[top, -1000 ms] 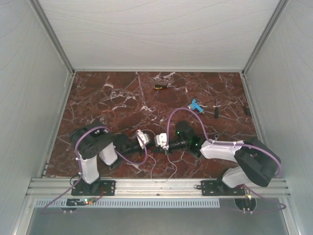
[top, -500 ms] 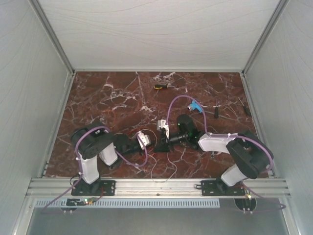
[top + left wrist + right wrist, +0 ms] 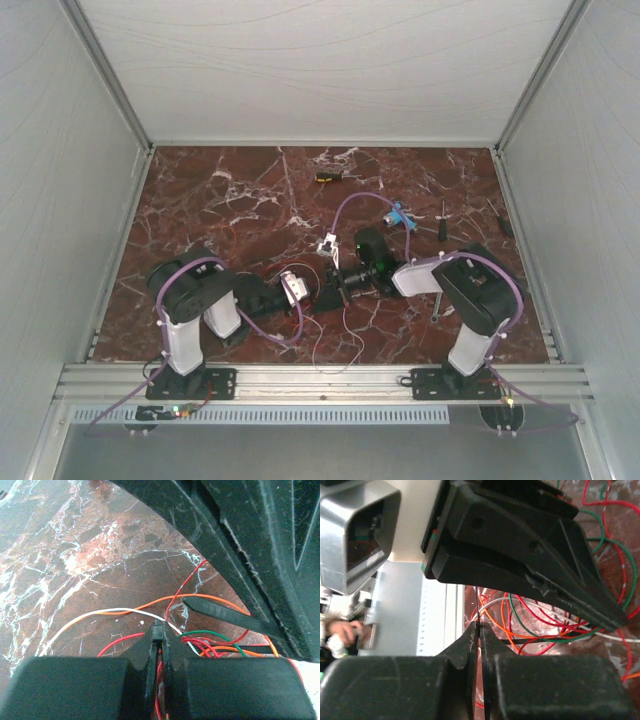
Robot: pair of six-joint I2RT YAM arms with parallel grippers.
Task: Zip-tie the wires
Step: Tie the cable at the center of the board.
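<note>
The wires [image 3: 200,647] lie bunched on the counter [image 3: 75,555], with the left gripper [image 3: 157,630] clamped on them. The right gripper [image 3: 479,629], pinching the tail of the zip tie [image 3: 476,607], has swung away from the near edge, probably cinching the loop.

Setting: a robotics laboratory test cell. White panel walls [image 3: 60,200] in an aluminium-profile frame [image 3: 110,90] enclose a marble-pattern table [image 3: 200,200]. Both arm bases are bolted to a slotted aluminium rail [image 3: 320,378], behind the left gripper [image 3: 312,295] and the right gripper [image 3: 338,283]. Small hand tools lie beyond the right gripper: two screwdrivers [image 3: 441,222] and a blue-handled tool [image 3: 400,213].
</note>
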